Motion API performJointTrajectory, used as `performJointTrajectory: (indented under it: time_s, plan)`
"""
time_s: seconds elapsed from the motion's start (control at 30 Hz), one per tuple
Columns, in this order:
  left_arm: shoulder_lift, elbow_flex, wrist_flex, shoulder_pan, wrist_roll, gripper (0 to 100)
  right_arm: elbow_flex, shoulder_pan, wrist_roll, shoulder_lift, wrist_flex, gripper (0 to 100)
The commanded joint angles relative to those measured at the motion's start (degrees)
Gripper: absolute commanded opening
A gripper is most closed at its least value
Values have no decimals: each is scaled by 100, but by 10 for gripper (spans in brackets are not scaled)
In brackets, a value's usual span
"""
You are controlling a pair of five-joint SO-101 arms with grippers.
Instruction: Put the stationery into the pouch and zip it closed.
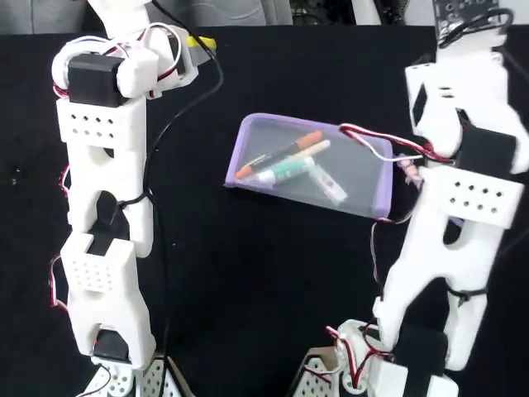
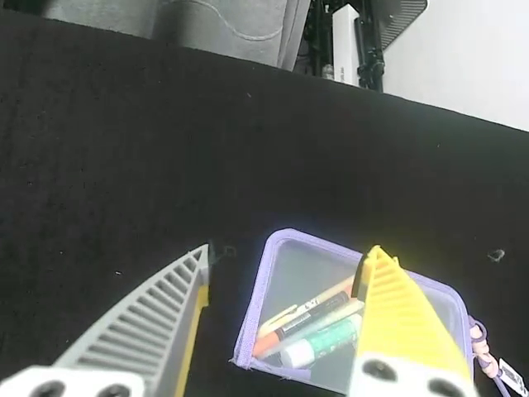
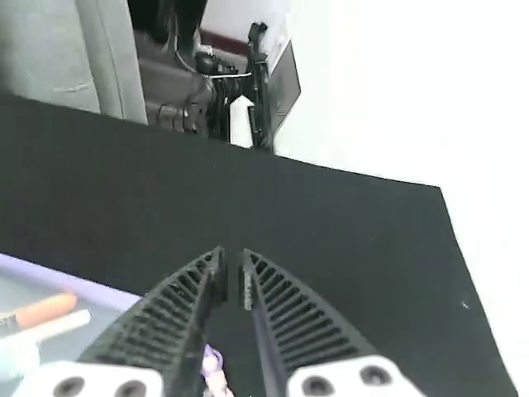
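Observation:
A translucent pouch [image 1: 310,161] with purple trim lies flat mid-table. Inside it are an orange-capped marker [image 1: 281,155], a white pen [image 1: 307,152], a green-labelled stick [image 1: 285,172] and a small white piece [image 1: 331,186]. A pink zip charm [image 1: 409,169] hangs at the pouch's right end. My left gripper [image 2: 289,252] is open and empty, raised over the table on the far side of the pouch [image 2: 347,314]. Its yellow finger [image 1: 201,41] shows at the back left. My right gripper [image 3: 232,263] is shut on nothing, held above the charm [image 3: 211,364] at the pouch's right end.
The black tabletop [image 1: 248,289] spreads all round the pouch. Both white arms stand at the front, one on each side. Cables [image 1: 178,116] trail beside the left arm. Beyond the table's back edge are grey furniture and dark equipment [image 3: 223,91].

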Motion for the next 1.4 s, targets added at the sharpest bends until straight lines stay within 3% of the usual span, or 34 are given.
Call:
performJointTrajectory:
  time_s: [0.0, 0.13, 0.3, 0.6, 1.03, 1.27, 1.37]
  plan:
    - [-237, 4, 35, 13, -62, 293, -277, 387, 9, -101, 396, 58]
    - [-237, 365, 26, 13, -53, 293, 119, 695, 290, 277, 1099, 158]
    - [-237, 804, -141, 13, -44, 293, 927, 967, 1222, 963, 1266, 162]
    - [-246, 1156, -229, 48, -35, 293, 1877, 1029, 1802, 2475, -211, 162]
    - [-246, 1174, -308, 57, -35, 293, 945, 1345, 2426, 4400, -1020, 162]
    - [-246, 1165, -396, 57, -35, 293, 549, 1442, 2444, 4233, -905, 162]
    - [-246, 1165, -396, 57, -35, 293, 567, 1275, 2884, 4259, -905, 162]
